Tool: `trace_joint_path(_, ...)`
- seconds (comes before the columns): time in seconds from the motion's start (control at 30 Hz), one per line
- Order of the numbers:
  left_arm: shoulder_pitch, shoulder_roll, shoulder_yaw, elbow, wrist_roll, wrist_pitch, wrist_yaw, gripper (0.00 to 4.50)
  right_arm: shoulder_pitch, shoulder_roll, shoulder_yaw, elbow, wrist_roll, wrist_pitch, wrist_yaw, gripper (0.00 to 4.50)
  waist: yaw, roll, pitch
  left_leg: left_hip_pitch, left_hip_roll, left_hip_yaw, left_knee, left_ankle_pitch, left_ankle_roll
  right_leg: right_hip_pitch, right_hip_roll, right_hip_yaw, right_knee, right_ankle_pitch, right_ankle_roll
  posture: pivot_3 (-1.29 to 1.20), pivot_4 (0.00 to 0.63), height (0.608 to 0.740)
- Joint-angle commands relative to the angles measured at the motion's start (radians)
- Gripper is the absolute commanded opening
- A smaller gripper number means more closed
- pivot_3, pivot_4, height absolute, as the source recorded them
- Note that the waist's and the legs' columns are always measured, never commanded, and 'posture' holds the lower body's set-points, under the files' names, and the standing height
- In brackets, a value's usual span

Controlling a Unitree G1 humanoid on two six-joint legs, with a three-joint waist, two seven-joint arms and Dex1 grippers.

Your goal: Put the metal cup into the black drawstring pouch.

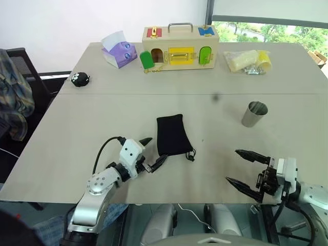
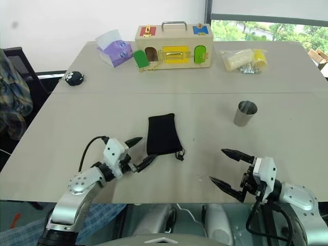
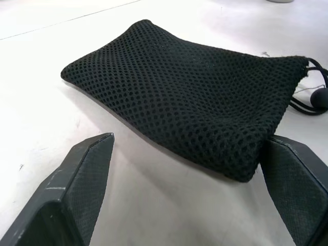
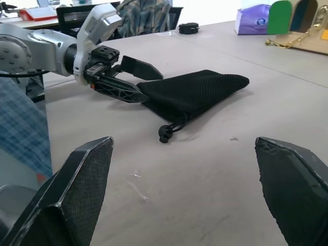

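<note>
On the grey table [image 1: 66,128], the black pouch [image 1: 172,135] lies flat near the front edge, its cord [image 1: 190,152] trailing from the near corner. Just left of the pouch, the left gripper [image 1: 152,152] has its fingers spread apart at the pouch's near left corner, one finger [image 3: 294,182] touching the fabric. Right of the pouch and farther back, well apart, the metal cup [image 1: 254,114] stands upright. Right of the pouch at the table's front edge, the right gripper [image 1: 246,169] is spread wide, empty.

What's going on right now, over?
Both grippers open: left gripper at the pouch corner, right gripper empty. Cup upright, apart from the pouch. Nothing between them.
</note>
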Motion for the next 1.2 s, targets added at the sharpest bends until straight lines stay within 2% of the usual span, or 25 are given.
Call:
trace_joint_path(0.03, 0.006, -0.027, 0.009, -0.015, -0.026, 0.007, 0.022, 4.47, 0.003, -0.006, -0.016, -0.036, 0.014, -0.004, -0.008, 4.5, 0.0, 0.0, 0.0, 0.0, 0.0, 0.0, 0.0, 0.0, 0.0, 0.0, 0.0, 0.0, 0.0, 0.0, 0.0, 0.0, 0.15, 0.71)
trace_joint_path(0.23, 0.0, -0.017, 0.006, 0.014, -0.018, -0.002, 0.005, 4.47, 0.009, -0.001, -0.015, -0.038, 0.007, -0.011, -0.019, 4.5, 0.0, 0.0, 0.0, 0.0, 0.0, 0.0, 0.0, 0.0, 0.0, 0.0, 0.0, 0.0, 0.0, 0.0, 0.0, 0.0, 0.15, 0.71)
trace_joint_path(0.27, -0.002, -0.014, 0.004, 0.017, -0.017, -0.006, 0.001, 4.23, 0.01, 0.0, -0.013, -0.039, 0.006, -0.011, -0.021, 4.5, 0.0, 0.0, 0.0, 0.0, 0.0, 0.0, 0.0, 0.0, 0.0, 0.0, 0.0, 0.0, 0.0, 0.0, 0.0, 0.0, 0.15, 0.71)
trace_joint_path(0.33, -0.008, -0.018, 0.004, 0.022, -0.027, -0.011, -0.007, 3.6, 0.014, 0.001, -0.011, -0.041, 0.003, -0.014, -0.025, 4.5, 0.0, 0.0, 0.0, 0.0, 0.0, 0.0, 0.0, 0.0, 0.0, 0.0, 0.0, 0.0, 0.0, 0.0, 0.0, 0.0, 0.15, 0.71)
trace_joint_path(0.37, -0.01, -0.019, 0.004, 0.023, -0.031, -0.013, -0.011, 3.05, 0.017, 0.001, -0.012, -0.042, 0.002, -0.016, -0.028, 4.5, 0.0, 0.0, 0.0, 0.0, 0.0, 0.0, 0.0, 0.0, 0.0, 0.0, 0.0, 0.0, 0.0, 0.0, 0.0, 0.0, 0.15, 0.71)
trace_joint_path(0.4, -0.012, -0.02, 0.004, 0.024, -0.033, -0.015, -0.014, 2.75, 0.019, 0.001, -0.012, -0.043, 0.001, -0.017, -0.03, 4.5, 0.0, 0.0, 0.0, 0.0, 0.0, 0.0, 0.0, 0.0, 0.0, 0.0, 0.0, 0.0, 0.0, 0.0, 0.0, 0.0, 0.15, 0.71)
trace_joint_path(0.5, -0.017, -0.021, -0.001, 0.025, -0.025, -0.015, -0.011, 1.37, 0.028, 0.006, -0.018, -0.051, -0.012, -0.029, -0.047, 4.5, 0.0, 0.0, 0.0, 0.0, 0.0, 0.0, 0.0, 0.0, 0.0, 0.0, 0.0, 0.0, 0.0, 0.0, 0.0, 0.0, 0.15, 0.71)
trace_joint_path(0.53, -0.017, -0.022, -0.001, 0.025, -0.024, -0.016, -0.011, 1.18, 0.031, 0.007, -0.019, -0.056, -0.014, -0.03, -0.052, 4.5, 0.0, 0.0, 0.0, 0.0, 0.0, 0.0, 0.0, 0.0, 0.0, 0.0, 0.0, 0.0, 0.0, 0.0, 0.0, 0.0, 0.15, 0.71)
trace_joint_path(0.57, -0.017, -0.022, -0.001, 0.024, -0.025, -0.015, -0.011, 0.53, 0.034, 0.008, -0.02, -0.061, -0.015, -0.031, -0.057, 4.5, 0.0, 0.0, 0.0, 0.0, 0.0, 0.0, 0.0, 0.0, 0.0, 0.0, 0.0, 0.0, 0.0, 0.0, 0.0, 0.0, 0.15, 0.71)
trace_joint_path(0.6, -0.019, -0.024, -0.004, 0.023, -0.025, -0.015, -0.011, 0.15, 0.036, 0.008, -0.023, -0.068, -0.018, -0.032, -0.063, 4.5, 0.0, 0.0, 0.0, 0.0, 0.0, 0.0, 0.0, 0.0, 0.0, 0.0, 0.0, 0.0, 0.0, 0.0, 0.0, 0.0, 0.15, 0.71)
trace_joint_path(0.73, -0.031, -0.029, -0.011, 0.019, -0.023, -0.009, -0.011, 0.04, 0.027, 0.006, -0.039, -0.088, -0.027, -0.032, -0.096, 4.5, 0.0, 0.0, 0.0, 0.0, 0.0, 0.0, 0.0, 0.0, 0.0, 0.0, 0.0, 0.0, 0.0, 0.0, 0.0, 0.0, 0.15, 0.71)
trace_joint_path(0.9, -0.068, -0.045, -0.017, -0.002, -0.015, 0.036, 0.031, 0.04, -0.115, 0.009, -0.093, -0.081, -0.056, 0.004, -0.231, 4.5, -0.001, 0.0, 0.0, 0.0, 0.0, 0.001, 0.0, 0.001, -0.001, 0.0, 0.0, 0.001, 0.0, 0.0, 0.0, 0.0, 0.15, 0.71)
trace_joint_path(1.03, -0.134, -0.086, -0.026, -0.048, -0.026, 0.106, 0.097, 0.04, -0.286, -0.024, -0.127, -0.029, -0.206, 0.083, -0.411, 4.5, -0.001, 0.0, 0.0, 0.0, -0.001, 0.0, 0.001, 0.001, -0.002, 0.0, 0.001, 0.0, 0.001, 0.0, 0.0, 0.0, 0.15, 0.71)
trace_joint_path(1.2, -0.221, -0.144, -0.046, -0.065, 0.019, 0.179, 0.207, 0.04, -0.396, -0.096, -0.08, 0.032, -0.398, 0.188, -0.509, 4.5, 0.002, -0.001, -0.001, -0.001, -0.002, -0.001, 0.001, 0.002, -0.003, 0.0, 0.0, -0.002, 0.002, 0.0, 0.0, 0.0, 0.15, 0.71)
